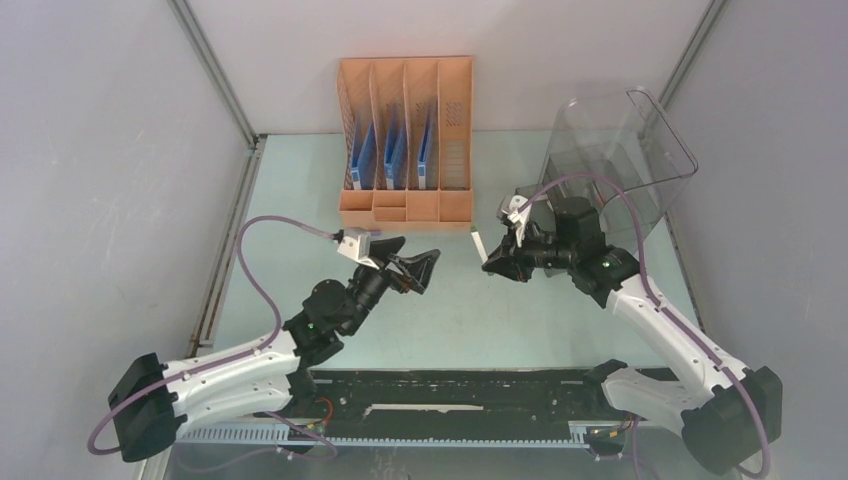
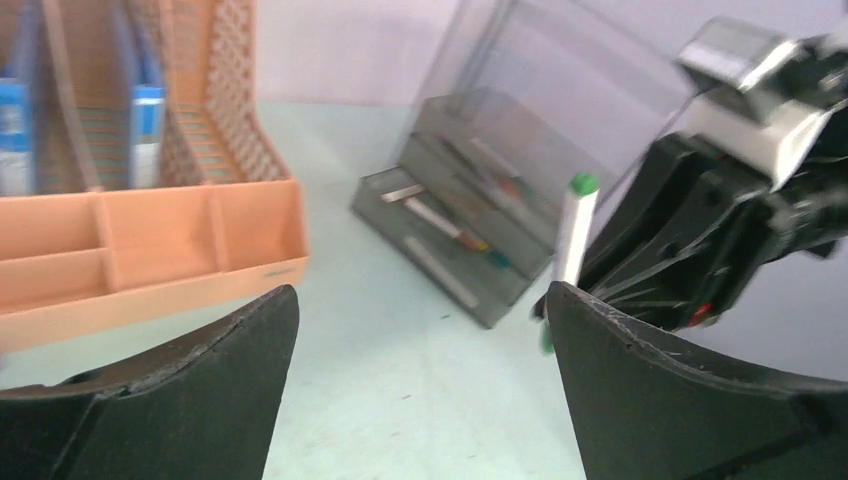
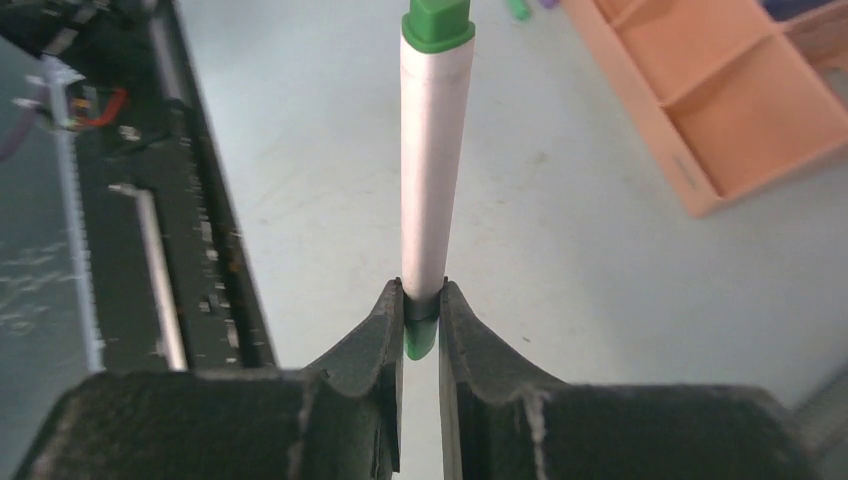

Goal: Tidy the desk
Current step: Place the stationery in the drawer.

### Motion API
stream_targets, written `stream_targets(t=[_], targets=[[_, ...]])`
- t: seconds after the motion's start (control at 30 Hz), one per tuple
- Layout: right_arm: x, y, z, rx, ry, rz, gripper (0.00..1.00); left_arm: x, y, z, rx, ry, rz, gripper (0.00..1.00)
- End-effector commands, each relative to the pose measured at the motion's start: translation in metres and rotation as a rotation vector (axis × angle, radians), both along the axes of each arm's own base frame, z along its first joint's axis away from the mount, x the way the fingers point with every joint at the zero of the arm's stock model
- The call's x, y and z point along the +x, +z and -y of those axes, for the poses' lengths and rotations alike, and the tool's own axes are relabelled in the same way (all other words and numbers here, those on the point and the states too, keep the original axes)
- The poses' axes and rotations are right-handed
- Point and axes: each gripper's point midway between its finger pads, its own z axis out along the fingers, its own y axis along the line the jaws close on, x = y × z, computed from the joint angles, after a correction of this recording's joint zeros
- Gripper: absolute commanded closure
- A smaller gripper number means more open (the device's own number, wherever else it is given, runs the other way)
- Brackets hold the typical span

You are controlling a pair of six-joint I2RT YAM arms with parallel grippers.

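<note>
My right gripper (image 3: 422,300) is clenched on the lower end of a white, green-tipped pen (image 3: 435,170). The pen's long axis stands crosswise to the fingers, just right of the orange rack (image 1: 405,205). My left gripper (image 2: 422,300), in front of the rack, gapes empty. The surface (image 1: 480,330) spreads beneath both. I judge the putting-away falls to the left arm.
</note>
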Motion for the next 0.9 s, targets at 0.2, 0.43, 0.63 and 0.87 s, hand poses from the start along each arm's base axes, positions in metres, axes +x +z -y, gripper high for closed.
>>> stream_targets(t=[0.2,0.43,0.63,0.87], targets=[[0.071,-0.007,0.052,-0.259,-0.339,0.218,1.00,0.027,-0.058,-0.082,0.320,0.376,0.009,0.00],[0.106,-0.019,0.082,-0.333,-0.564,0.209,1.00,0.033,-0.082,-0.099,0.408,0.452,-0.025,0.00],[0.126,-0.031,0.104,-0.384,-0.711,0.199,1.00,0.036,-0.086,-0.098,0.418,0.463,-0.036,0.00],[0.144,-0.052,0.132,-0.462,-0.841,0.165,1.00,0.037,-0.088,-0.096,0.427,0.463,-0.041,0.00]])
